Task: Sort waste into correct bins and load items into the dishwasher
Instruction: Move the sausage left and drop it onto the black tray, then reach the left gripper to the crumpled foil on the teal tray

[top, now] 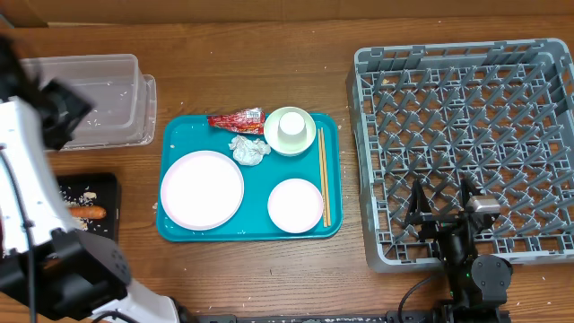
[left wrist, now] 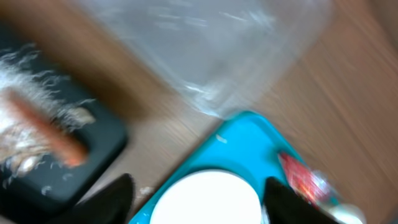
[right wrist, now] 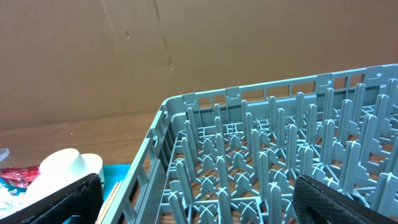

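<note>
On the black tray [top: 106, 190] lie the orange sausage stick [top: 87, 213] and pale scraps. The clear tub [top: 85, 99] stands behind it. The teal tray [top: 175, 135] carries a large plate [top: 202, 188], a small plate [top: 295, 205], a bowl with a cup in it [top: 290, 131], chopsticks [top: 324, 175], a red wrapper [top: 238, 120] and a tissue [top: 249, 150]. In the blurred left wrist view my left gripper [left wrist: 199, 208] is open and empty, above the gap between the black tray [left wrist: 93, 155] and the large plate [left wrist: 208, 199]. My right gripper [top: 441, 202] stands open over the grey dish rack [top: 466, 108].
The left arm [top: 27, 170] rises over the table's left side, covering part of the black tray. The rack [right wrist: 261, 155] fills the right wrist view, with the bowl [right wrist: 65, 168] and chopsticks [right wrist: 109, 202] to its left. Cardboard walls close the back.
</note>
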Available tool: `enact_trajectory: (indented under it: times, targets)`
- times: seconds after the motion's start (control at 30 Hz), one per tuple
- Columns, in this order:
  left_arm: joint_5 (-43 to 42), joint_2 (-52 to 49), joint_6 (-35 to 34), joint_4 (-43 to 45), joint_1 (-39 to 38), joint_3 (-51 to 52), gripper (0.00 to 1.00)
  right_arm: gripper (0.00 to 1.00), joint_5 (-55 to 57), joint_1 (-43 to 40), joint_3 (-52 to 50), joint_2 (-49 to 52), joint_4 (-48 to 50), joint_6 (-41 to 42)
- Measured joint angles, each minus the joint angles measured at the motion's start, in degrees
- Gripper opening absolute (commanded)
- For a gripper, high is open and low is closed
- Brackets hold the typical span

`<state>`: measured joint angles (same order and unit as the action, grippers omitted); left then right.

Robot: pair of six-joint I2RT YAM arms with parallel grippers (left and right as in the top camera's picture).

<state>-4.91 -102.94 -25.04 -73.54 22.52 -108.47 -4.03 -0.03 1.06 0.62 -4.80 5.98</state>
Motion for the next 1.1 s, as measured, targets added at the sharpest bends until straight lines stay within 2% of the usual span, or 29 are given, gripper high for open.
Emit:
enact_trajectory:
  times: [0.07,0.13,0.3,0.43,0.57,0.77,1.1]
  targets:
    - [-0.8,0.5,3.0,0.5,-5.3,0.0,0.91,1.0,0.0,0.0,0.0,0.0,0.0,0.0]
    - [-1.1,0.2,5.4,1.0,-10.4,0.0,0.92,1.0,0.0,0.0,0.0,0.0,0.0,0.0]
    - [-1.8,-4.1,9.6,1.5,-21.6,0.0,0.87,1.0,0.0,0.0,0.0,0.0,0.0,0.0]
    - [-2.0,-11.1,12.2,2.4,-27.7,0.0,0.72,1.0,0.0,0.0,0.0,0.0,0.0,0.0]
    - [-2.0,-17.8,14.9,2.5,-32.5,0.1,0.72,1.0,0.0,0.0,0.0,0.0,0.0,0.0]
    - [-2.0,-23.4,16.7,2.5,-37.5,0.1,0.76,1.0,0.0,0.0,0.0,0.0,0.0,0.0]
    - [2.4,-26.6,14.6,2.2,-38.0,0.1,0.65,1.0,0.0,0.0,0.0,0.0,0.0,0.0]
